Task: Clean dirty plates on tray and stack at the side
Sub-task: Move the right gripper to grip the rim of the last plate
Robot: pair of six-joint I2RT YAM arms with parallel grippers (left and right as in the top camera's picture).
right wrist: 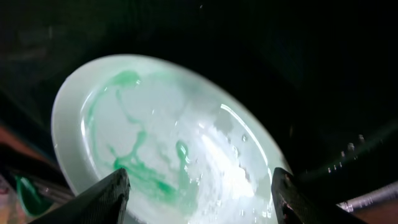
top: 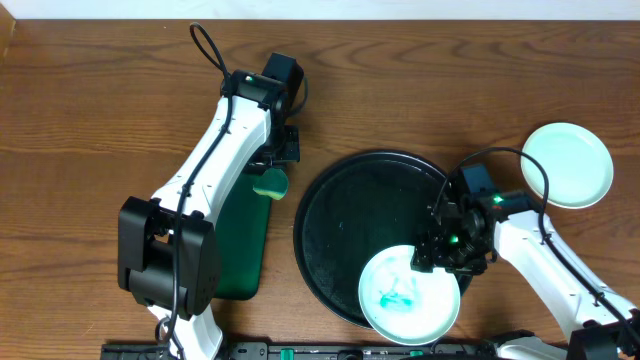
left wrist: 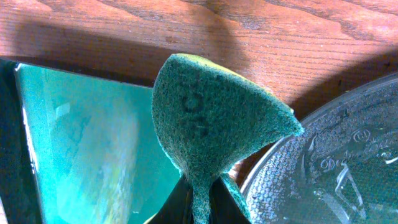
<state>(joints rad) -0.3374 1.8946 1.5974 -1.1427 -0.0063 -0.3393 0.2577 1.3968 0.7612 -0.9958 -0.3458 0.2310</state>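
The black tray (top: 345,215) holds one white plate (top: 408,293) with turquoise smears at its front right. The same plate (right wrist: 168,143) fills the right wrist view. My right gripper (top: 432,252) hovers open over that plate's far right rim; its fingers (right wrist: 199,196) spread wide above it. A clean white plate (top: 567,164) lies on the wood table at the right. My left gripper (top: 272,168) is shut on a green sponge (left wrist: 211,124), held over the gap between the green tray and the black tray (left wrist: 336,162).
A rectangular green tray (top: 243,240) lies left of the black tray, under my left arm; it also shows in the left wrist view (left wrist: 87,143). Wood tabletop (top: 90,120) stretches to the left and back.
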